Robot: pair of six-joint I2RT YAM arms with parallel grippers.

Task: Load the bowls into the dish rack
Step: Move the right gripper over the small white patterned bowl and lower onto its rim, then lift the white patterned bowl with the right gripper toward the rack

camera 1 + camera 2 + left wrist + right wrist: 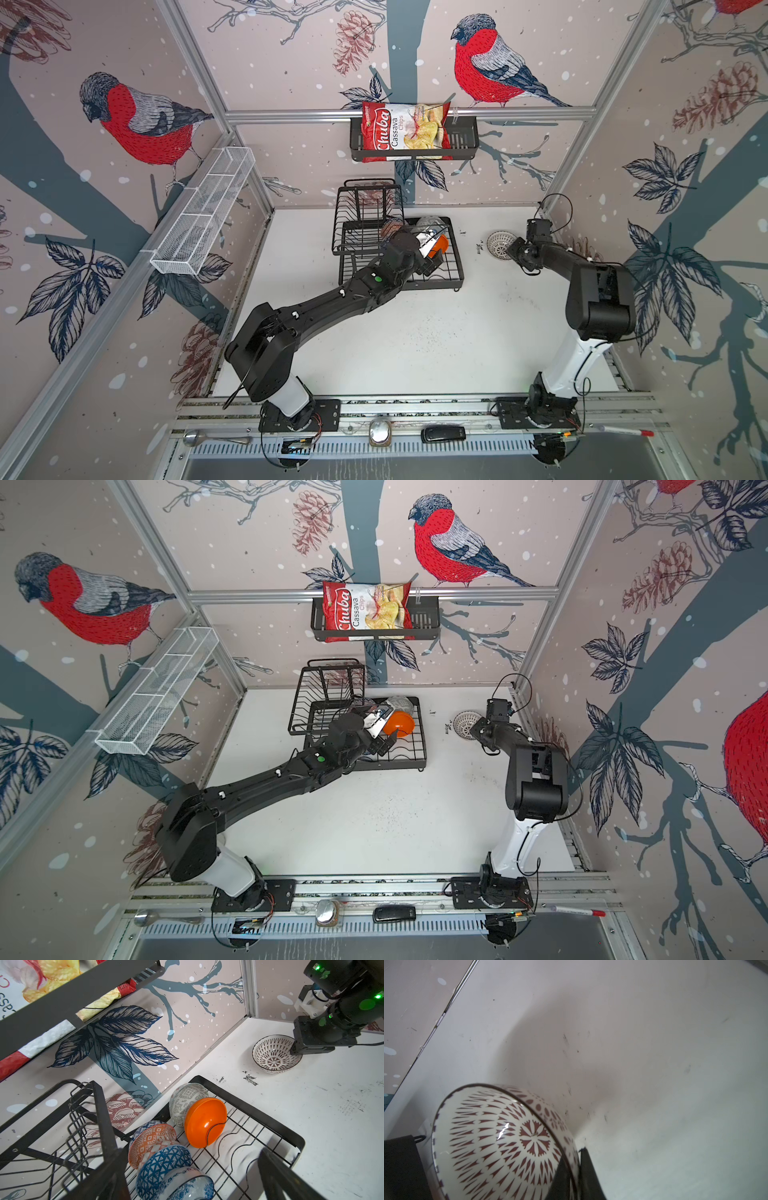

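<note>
**One bowl left to rack, pinched at its rim**

One brown-patterned white bowl (272, 1055) sits upright on the bench (415, 332), well apart from the dish rack (270, 1118) and near the back corner. The right tool (572, 1155) is closed on its rim, one finger inside and one outside. In the rack's base tray, standing on edge, are the grey-white bowl (182, 1103), plain orange bowl (204, 1122), orange-white bowl (151, 1142), blue triangle bowl (162, 1167) and blue floral bowl (187, 1184). The left tool (384, 735) hangs over the tray, jaws wide apart, holding nothing.

A rim pinch lets a glazed bowl swing or slip, so the lift likely wants to be straight up and slow. The bowl should be turned on edge before it goes down into a wire slot. Free slots show beside the plain orange bowl, toward the tray's near side. The tray's raised rim needs clearing, and the left tool probably has to withdraw first. The back wall (187, 1043) is close behind the bowl.
</note>
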